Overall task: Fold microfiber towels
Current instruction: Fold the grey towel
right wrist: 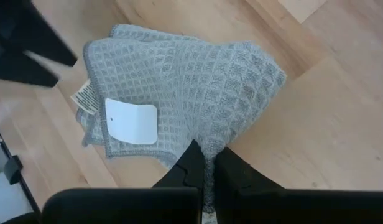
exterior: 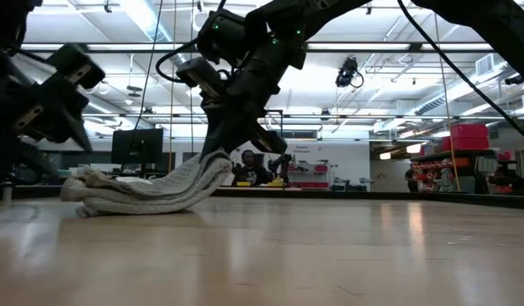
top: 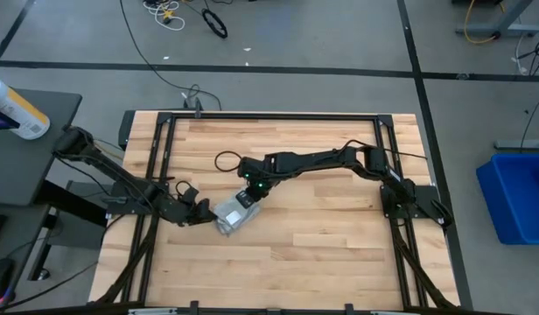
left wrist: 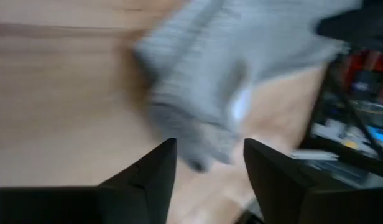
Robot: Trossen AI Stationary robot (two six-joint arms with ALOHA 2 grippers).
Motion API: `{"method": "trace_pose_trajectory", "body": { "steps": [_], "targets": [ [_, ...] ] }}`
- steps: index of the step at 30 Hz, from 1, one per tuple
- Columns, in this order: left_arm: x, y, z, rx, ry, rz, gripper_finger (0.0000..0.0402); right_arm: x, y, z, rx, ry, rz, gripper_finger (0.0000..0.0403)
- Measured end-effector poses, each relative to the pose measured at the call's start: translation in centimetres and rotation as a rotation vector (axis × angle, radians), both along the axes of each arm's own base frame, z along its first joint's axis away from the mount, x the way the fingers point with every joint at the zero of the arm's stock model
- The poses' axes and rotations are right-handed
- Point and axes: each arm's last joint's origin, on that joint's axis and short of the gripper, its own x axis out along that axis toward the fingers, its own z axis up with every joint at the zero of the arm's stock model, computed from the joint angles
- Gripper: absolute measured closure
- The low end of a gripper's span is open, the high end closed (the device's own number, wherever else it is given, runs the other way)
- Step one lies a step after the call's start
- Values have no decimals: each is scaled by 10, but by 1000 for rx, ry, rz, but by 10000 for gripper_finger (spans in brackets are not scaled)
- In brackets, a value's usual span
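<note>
The microfiber towel is a light grey waffle-textured cloth, folded into a small bundle left of the table's middle. A white tag shows on its top. My right gripper reaches in from the right and is shut on the towel's far right end. My left gripper stands just left of the bundle. In the left wrist view it is open, with the towel right ahead of the fingertips; whether they touch it I cannot tell. My right gripper pinches a bunched edge of the towel between its two fingers, slanting down from above and from the table's right. That end is raised and the cloth slopes down from it. The rest of the bundle lies on the table, slack.
The wooden table top is framed by black rails. A black cable loop lies beyond the towel. A white bottle rests on a side stand at the left, and a blue bin stands off the table to the right.
</note>
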Motion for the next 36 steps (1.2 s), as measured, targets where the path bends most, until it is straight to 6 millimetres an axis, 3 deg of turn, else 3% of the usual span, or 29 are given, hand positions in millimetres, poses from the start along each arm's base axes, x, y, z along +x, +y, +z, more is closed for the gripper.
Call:
{"method": "trace_pose_trajectory", "body": {
  "steps": [5,8,10,17,24,36],
  "targets": [
    [13,0,18,11,-212,8,287,0,-1,0,-3,-2,2,393],
    [16,4,17,25,-217,44,371,0,-3,0,-3,-2,0,393],
    [17,5,13,29,-185,31,390,0,-3,0,-3,-2,0,393],
    [26,-1,2,0,-143,-39,398,0,-3,0,-5,-4,5,393],
    [34,-7,-24,-46,-14,-105,399,0,-2,1,-2,-3,4,393],
    [49,-10,-37,-100,-52,-137,400,13,20,32,7,-125,82,393]
  ]
}}
